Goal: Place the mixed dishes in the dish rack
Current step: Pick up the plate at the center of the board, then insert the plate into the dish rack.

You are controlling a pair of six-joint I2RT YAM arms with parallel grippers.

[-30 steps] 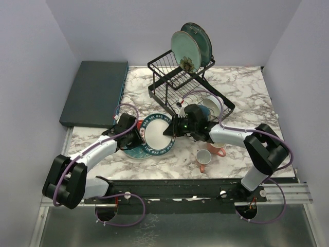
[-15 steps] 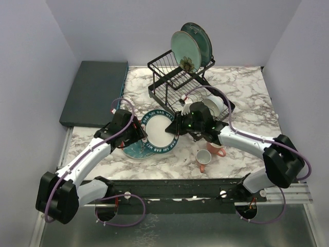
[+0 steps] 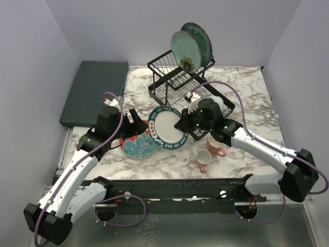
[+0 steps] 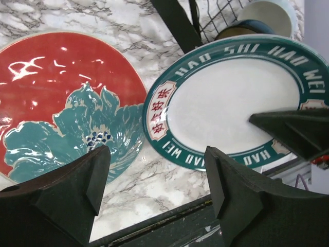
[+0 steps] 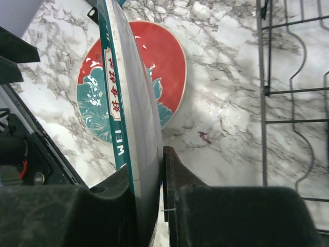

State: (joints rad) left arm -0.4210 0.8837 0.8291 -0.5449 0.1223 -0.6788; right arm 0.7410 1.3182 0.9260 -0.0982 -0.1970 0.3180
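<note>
Over the last second the left pincer [image 3: 136,121] has let go of the white plate with the lettered rim [image 3: 168,127] and drawn back toward nine o'clock; its jaws now stand wide apart and empty. The plate has passed wholly to the right pincer [image 3: 181,123], which is clamped on its rim at the three o'clock side and holds it tilted up off the surface [image 3: 241,87]. With the hand-over done, the plate looks ready to be carried to the dish rack [image 3: 150,77] at twelve o'clock. The rack's top basket holds two plates on edge, a pale green plate [image 3: 185,50] in front of a dark teal plate [image 3: 203,38]. Its lower tier holds a white bowl [image 4: 270,15], partly hidden by the right arm. The red-and-teal plate [image 3: 139,145] lies flat at eight o'clock of the held plate, and two pink mugs [image 3: 203,158] sit at four o'clock, not yet loaded.
</note>
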